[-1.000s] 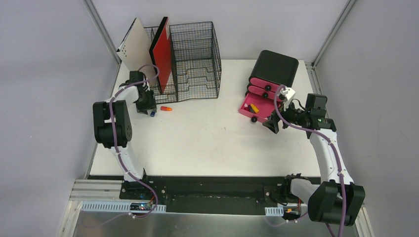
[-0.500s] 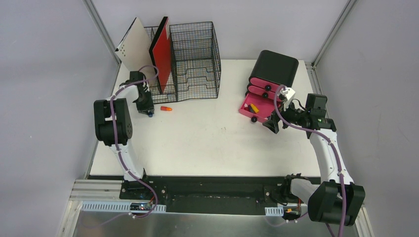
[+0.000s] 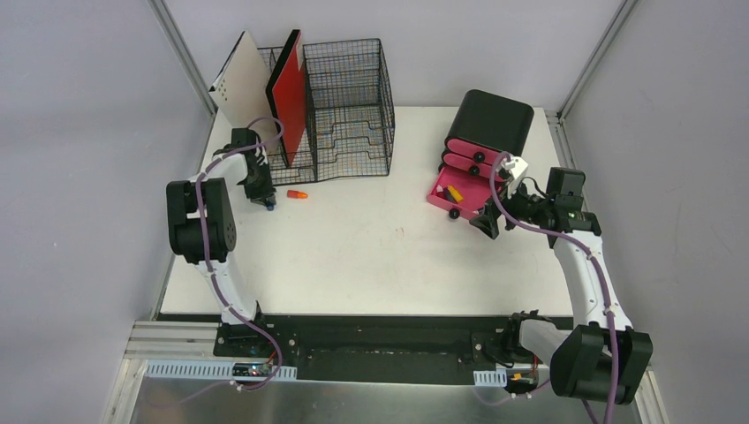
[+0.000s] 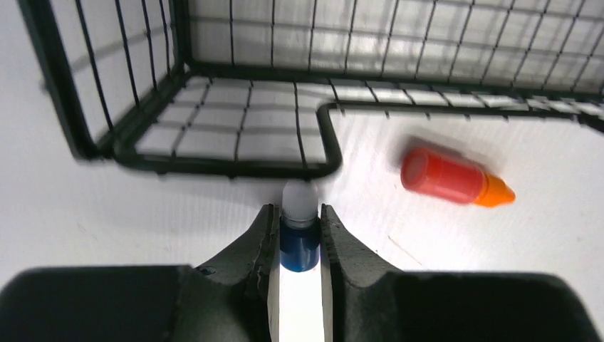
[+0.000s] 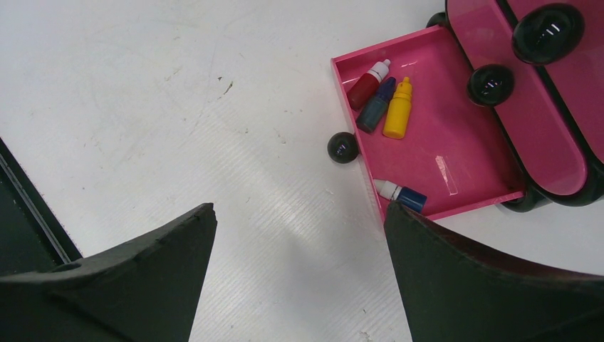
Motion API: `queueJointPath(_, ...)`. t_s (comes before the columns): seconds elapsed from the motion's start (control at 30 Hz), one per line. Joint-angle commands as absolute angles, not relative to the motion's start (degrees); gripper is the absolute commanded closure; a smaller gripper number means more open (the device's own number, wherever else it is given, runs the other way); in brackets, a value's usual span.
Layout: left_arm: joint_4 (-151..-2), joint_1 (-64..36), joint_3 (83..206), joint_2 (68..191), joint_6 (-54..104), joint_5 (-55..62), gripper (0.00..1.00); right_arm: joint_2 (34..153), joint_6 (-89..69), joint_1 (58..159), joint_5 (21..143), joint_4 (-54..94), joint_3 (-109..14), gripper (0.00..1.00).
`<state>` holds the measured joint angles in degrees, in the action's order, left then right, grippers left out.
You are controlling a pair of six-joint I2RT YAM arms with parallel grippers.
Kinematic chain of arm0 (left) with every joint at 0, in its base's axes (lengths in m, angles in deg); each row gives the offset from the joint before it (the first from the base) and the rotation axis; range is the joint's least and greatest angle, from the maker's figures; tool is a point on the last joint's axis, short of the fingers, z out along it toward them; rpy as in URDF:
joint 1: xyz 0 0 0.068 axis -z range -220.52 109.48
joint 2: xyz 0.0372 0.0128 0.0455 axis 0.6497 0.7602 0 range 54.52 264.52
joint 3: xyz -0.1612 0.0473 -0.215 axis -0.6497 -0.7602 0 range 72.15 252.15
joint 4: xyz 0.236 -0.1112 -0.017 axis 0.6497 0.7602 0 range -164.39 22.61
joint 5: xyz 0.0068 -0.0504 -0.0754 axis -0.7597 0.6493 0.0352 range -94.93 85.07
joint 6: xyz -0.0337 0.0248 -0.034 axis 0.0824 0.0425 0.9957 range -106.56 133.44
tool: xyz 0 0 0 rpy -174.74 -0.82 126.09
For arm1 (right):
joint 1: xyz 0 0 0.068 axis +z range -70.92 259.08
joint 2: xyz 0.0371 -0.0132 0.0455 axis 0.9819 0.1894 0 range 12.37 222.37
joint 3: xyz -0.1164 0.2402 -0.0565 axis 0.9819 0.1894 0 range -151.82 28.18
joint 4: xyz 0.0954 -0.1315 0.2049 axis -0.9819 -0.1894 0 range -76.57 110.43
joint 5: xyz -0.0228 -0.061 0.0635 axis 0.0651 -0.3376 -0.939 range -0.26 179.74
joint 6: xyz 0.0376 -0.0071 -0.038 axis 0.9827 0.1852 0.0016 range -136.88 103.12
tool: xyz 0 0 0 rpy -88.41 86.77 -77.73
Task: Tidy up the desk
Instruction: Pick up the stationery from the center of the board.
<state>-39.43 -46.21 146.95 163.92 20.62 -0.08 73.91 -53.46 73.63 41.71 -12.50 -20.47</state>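
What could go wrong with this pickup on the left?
The left fingers pinch the blue bottle only at their tips, so it may slip out on lifting. Its white cap sits close to the wire organizer rim and could snag. The red bottle lies loose nearby and could roll if bumped.
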Motion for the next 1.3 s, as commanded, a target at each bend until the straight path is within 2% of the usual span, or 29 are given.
queueJointPath(0.0,-41.03,-45.71,144.42,156.09,23.01,3.1,1.0,71.92,-54.68,72.97,39.43,-12.13,-22.8,0.09)
queueJointPath(0.33,-44.63,-44.48,139.07,140.79,26.12,10.06,1.0,70.05,-53.41,72.19,36.06,-12.01,-22.8,0.09)
queueJointPath(0.6,-52.07,-40.78,129.96,121.73,31.4,21.79,1.0,67.15,-49.16,71.18,25.52,-12.08,-22.97,0.09)
queueJointPath(0.77,-59.03,-33.09,122.12,107.57,36.84,23.93,1.0,65.38,-42.03,70.66,14.26,-8.89,-21.83,0.08)
queueJointPath(0.97,-73.15,-25.02,110.75,95.64,48.59,21.79,1.0,63.95,-23.75,70.29,4.78,9.52,-16.87,0.04)
queueJointPath(1.13,-82.49,-14.76,107.11,95.23,52.8,16.66,1.0,66.24,-23.55,71.37,2.26,7.57,-17.7,0.03)
queueJointPath(1.27,-87.71,-3.34,107.66,98.72,48.97,10.24,1.0,67.94,-22.41,72.49,3.11,6.59,-18.57,0.03)
